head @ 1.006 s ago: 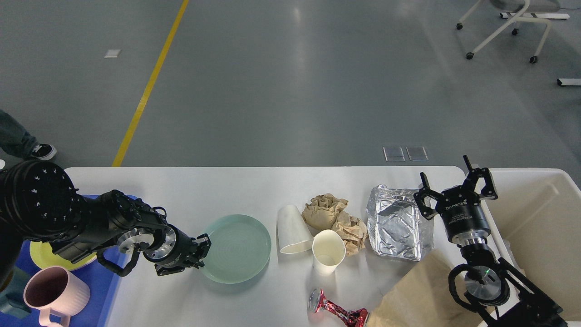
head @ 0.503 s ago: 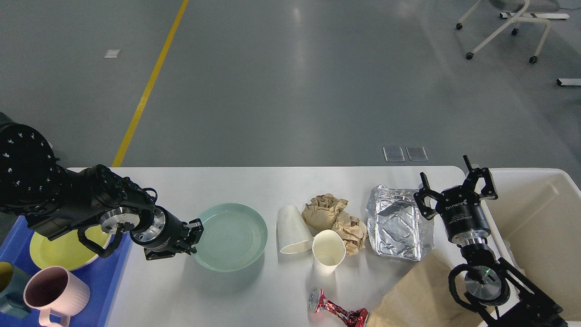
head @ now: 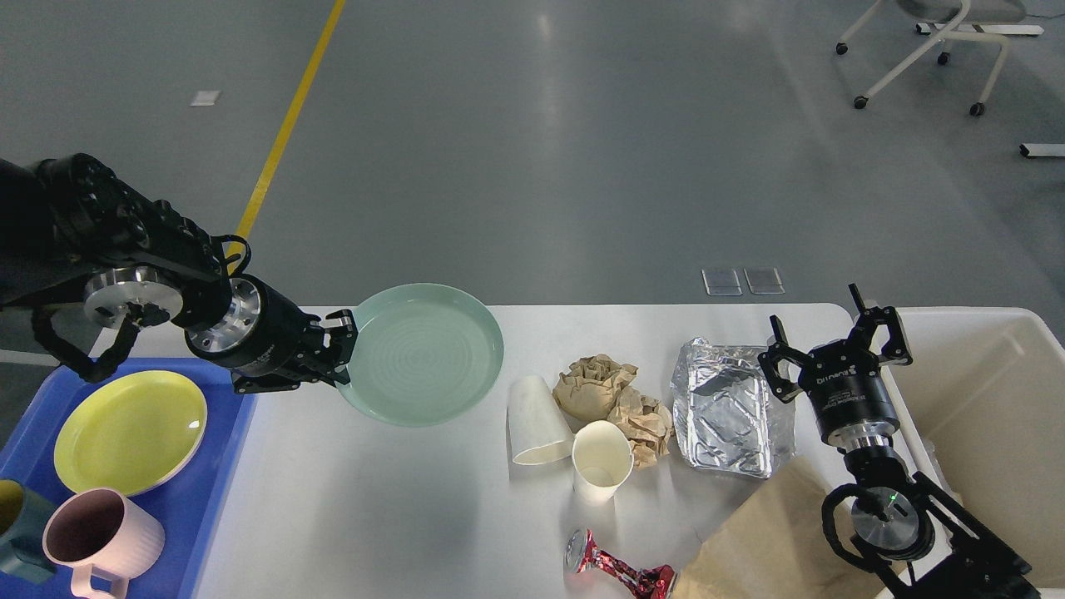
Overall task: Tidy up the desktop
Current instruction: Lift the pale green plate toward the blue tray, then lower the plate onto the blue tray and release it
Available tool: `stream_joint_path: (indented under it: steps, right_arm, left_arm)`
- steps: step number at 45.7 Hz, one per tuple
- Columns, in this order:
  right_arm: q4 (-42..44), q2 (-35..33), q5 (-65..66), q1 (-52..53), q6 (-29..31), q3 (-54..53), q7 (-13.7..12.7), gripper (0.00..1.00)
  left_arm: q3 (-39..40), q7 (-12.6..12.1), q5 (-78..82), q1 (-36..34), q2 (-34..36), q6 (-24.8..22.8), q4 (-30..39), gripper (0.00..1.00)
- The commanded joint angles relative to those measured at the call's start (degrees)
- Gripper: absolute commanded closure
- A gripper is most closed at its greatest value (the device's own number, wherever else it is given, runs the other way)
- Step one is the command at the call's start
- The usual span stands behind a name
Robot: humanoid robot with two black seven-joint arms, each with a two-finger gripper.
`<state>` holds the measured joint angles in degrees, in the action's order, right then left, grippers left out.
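Left pincer (head: 339, 349) is clamped on the near-left rim of the teal plate (head: 424, 353), holding it up off the desk (head: 399, 516); the step in hand looks like carrying it over to the blue tray (head: 220, 466) at the far left, where a yellow plate (head: 129, 431) and a pink mug (head: 100, 532) already sit; I'd keep the plate level and swing it wide, since a rim pinch like that could let it droop, then set it on or just beside the yellow one, clear of the mug. Plenty of bare desk between tray and clutter, so the path left is open. Middle of the desk: a tipped paper cup (head: 535, 420), an upright paper cup (head: 601, 460), crumpled brown paper (head: 611, 399), a crushed red can (head: 620, 570) near the front edge. Further right, a foil tray (head: 730, 408) and a brown bag (head: 765, 541); right pincer (head: 832, 345) hangs with fingers spread wide and empty, right by the cream bin (head: 990, 399) off the desk's right edge.
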<state>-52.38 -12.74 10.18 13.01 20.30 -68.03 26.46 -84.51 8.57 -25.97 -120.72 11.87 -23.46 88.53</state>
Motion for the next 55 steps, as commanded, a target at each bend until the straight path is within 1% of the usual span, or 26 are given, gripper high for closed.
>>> stream_joint_path:
  steps: [1,4,7,17,22,30,36,39,43,48,55]
  right_arm:
    - [0.00,0.00,0.01,0.09,0.00,0.00,0.00,0.00]
    - [0.00,0.00,0.01,0.09,0.00,0.00,0.00,0.00]
    - [0.00,0.00,0.01,0.09,0.00,0.00,0.00,0.00]
    - [0.00,0.00,-0.07,0.09,0.00,0.00,0.00,0.00]
    - [0.00,0.00,-0.07,0.09,0.00,0.00,0.00,0.00]
    - [0.00,0.00,0.01,0.00,0.00,0.00,0.00,0.00]
    - [0.00,0.00,-0.07,0.00,0.00,0.00,0.00,0.00]
    - [0.00,0.00,-0.07,0.00,0.00,0.00,0.00,0.00]
    - [0.00,0.00,-0.07,0.00,0.00,0.00,0.00,0.00]
    - [0.00,0.00,0.01,0.00,0.00,0.00,0.00,0.00]
    - [0.00,0.00,-0.07,0.00,0.00,0.00,0.00,0.00]
  left_arm:
    - [-1.79,1.45,-0.31,-6.45,0.17,-2.81,3.84,1.00]
    - [-2.85,2.24,-0.40,-7.68,0.17,-5.19,4.29,1.00]
    - [-3.46,2.77,-0.40,-7.86,0.61,-6.33,4.20,1.00]
    - [-5.75,2.42,-0.40,-7.51,3.77,-6.42,3.32,1.00]
    - [-7.33,2.16,-0.22,-4.79,6.49,-6.69,-0.19,1.00]
    - [-9.44,1.10,0.92,1.10,13.78,-9.32,-7.48,1.00]
    - [-9.27,-0.22,2.41,6.98,19.49,-10.38,-14.77,1.00]
    - [-8.83,-1.27,2.77,10.23,22.66,-11.78,-18.81,1.00]
    - [-7.16,-3.29,2.86,13.66,26.09,-13.80,-24.97,1.00]
    - [-4.09,-6.72,2.86,19.46,29.87,-14.95,-32.44,1.00]
    - [1.19,-8.74,2.77,29.22,32.25,-15.04,-41.67,1.00]
